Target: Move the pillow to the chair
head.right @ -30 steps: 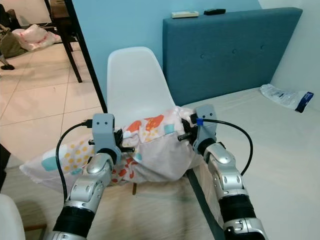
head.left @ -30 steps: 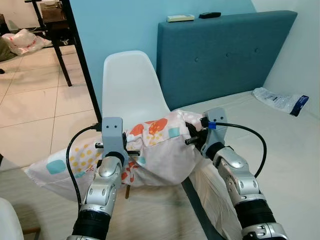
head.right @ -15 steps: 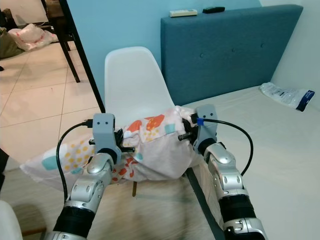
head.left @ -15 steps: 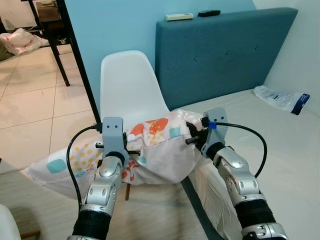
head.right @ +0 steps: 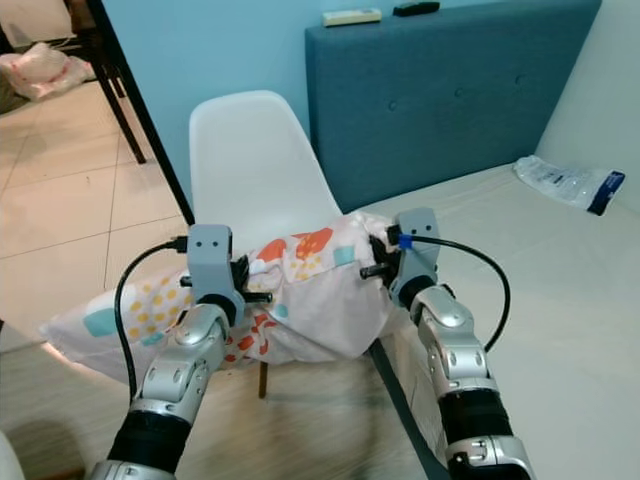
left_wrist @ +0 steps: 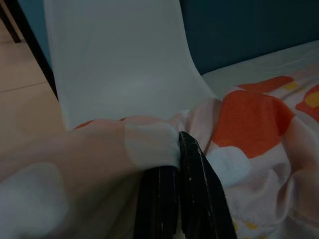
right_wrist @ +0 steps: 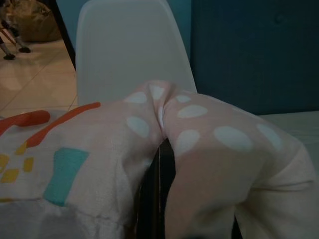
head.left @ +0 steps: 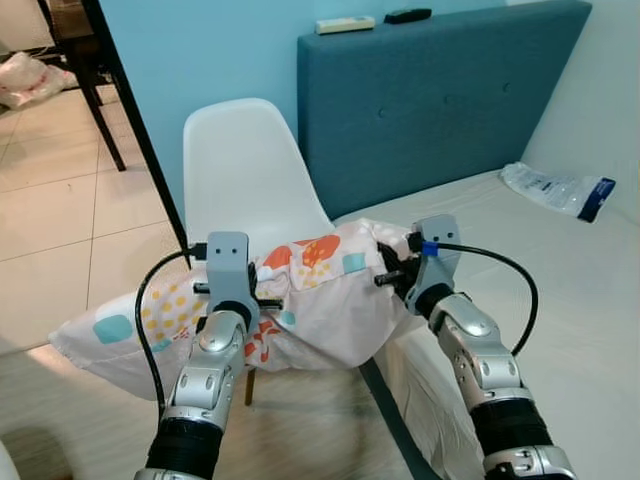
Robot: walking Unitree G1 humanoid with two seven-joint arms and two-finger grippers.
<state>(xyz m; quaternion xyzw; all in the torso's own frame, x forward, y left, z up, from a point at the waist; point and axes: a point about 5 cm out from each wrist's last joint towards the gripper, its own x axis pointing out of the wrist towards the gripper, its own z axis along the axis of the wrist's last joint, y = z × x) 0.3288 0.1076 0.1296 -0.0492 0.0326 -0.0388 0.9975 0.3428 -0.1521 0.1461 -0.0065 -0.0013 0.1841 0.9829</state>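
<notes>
A white pillow (head.left: 320, 300) printed with orange, teal and yellow patches hangs between my two arms, in front of the white plastic chair (head.left: 245, 165). My left gripper (head.left: 262, 297) is shut on the pillow's left part, with a loose corner trailing out to the left. On the pillow's right end my right gripper (head.left: 388, 272) is also shut. The left wrist view has black fingers (left_wrist: 192, 199) pinching the fabric (left_wrist: 249, 114) below the chair's back (left_wrist: 114, 55). Fabric (right_wrist: 199, 139) folds over the fingers (right_wrist: 160, 194) in the right wrist view.
A teal headboard (head.left: 430, 100) stands behind the chair, with two remotes on top (head.left: 345, 24). The bed mattress (head.left: 580, 300) lies to the right, bearing a plastic packet (head.left: 555, 190). A black post (head.left: 135, 140) rises left of the chair; tiled floor (head.left: 60, 220) spreads beyond.
The whole picture has shifted left, so the camera has moved; the chair now stands a little further left. Both grippers keep the same hold on the pillow.
</notes>
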